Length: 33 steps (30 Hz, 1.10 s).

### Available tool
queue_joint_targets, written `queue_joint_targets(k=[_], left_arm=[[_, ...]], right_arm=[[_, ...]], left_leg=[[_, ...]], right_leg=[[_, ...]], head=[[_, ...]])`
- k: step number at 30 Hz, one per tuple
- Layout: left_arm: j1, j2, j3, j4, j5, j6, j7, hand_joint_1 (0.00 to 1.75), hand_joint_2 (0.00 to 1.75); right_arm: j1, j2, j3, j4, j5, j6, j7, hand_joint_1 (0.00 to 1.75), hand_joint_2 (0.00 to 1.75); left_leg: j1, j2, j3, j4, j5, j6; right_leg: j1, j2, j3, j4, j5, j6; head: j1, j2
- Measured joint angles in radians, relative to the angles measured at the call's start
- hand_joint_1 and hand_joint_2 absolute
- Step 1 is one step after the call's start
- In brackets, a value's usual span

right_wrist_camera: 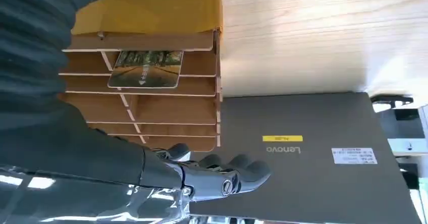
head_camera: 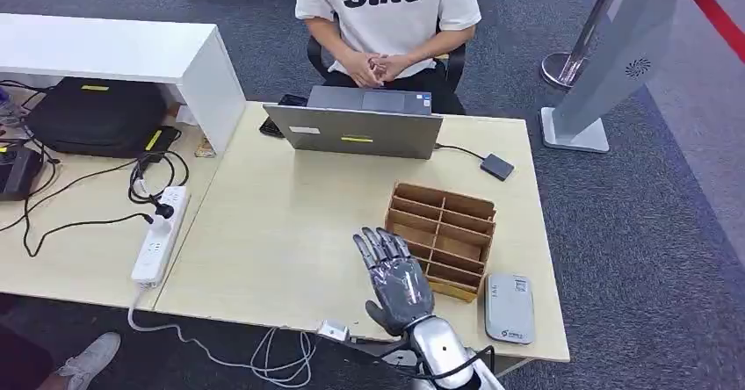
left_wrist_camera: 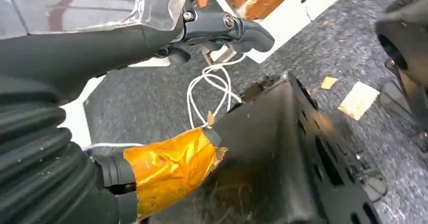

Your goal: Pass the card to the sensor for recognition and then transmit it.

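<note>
A card (right_wrist_camera: 146,68) with a green tree picture stands in one slot of the wooden rack (head_camera: 442,236) on the desk's right side. My right hand (head_camera: 395,276) hovers just left of the rack near the front edge, fingers spread and holding nothing; in the right wrist view its fingers (right_wrist_camera: 222,176) stretch toward the laptop. The grey-white card sensor (head_camera: 509,306) lies flat at the desk's front right corner, right of that hand. My left hand (left_wrist_camera: 151,32) hangs beside the desk above the carpet, fingers extended and holding nothing.
A grey laptop (head_camera: 365,129) stands at the far edge, with a person seated behind it, hands clasped. A small dark box (head_camera: 496,166) lies right of the laptop. A power strip (head_camera: 161,232), cables and a black bag (head_camera: 97,113) occupy the left table.
</note>
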State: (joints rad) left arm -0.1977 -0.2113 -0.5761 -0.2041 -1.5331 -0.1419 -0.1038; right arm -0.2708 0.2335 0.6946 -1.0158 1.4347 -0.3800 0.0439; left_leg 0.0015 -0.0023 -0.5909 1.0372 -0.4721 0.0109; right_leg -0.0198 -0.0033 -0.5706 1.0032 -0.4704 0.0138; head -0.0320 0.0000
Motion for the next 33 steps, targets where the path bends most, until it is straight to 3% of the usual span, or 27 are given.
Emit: queue_joint_targets(k=[11, 33], left_arm=[[-0.002, 0.011, -0.118, 0.003, 0.000, -0.017, -0.035, 0.00, 1.75], [-0.005, 0.018, -0.214, 0.003, 0.000, -0.041, -0.084, 0.00, 1.75]], right_arm=[[-0.005, 0.003, -0.083, 0.020, -0.042, -0.032, -0.037, 0.00, 1.75], [0.000, 0.008, -0.144, 0.020, -0.004, -0.038, -0.045, 0.00, 1.75]], left_leg=[[0.000, 0.000, 0.000, 0.000, 0.000, 0.000], [0.000, -0.002, -0.001, 0.000, 0.000, 0.000]], right_leg=[[0.000, 0.000, 0.000, 0.000, 0.000, 0.000], [0.000, -0.001, 0.000, 0.000, 0.000, 0.000]], head=[[0.000, 0.000], [0.000, 0.000]])
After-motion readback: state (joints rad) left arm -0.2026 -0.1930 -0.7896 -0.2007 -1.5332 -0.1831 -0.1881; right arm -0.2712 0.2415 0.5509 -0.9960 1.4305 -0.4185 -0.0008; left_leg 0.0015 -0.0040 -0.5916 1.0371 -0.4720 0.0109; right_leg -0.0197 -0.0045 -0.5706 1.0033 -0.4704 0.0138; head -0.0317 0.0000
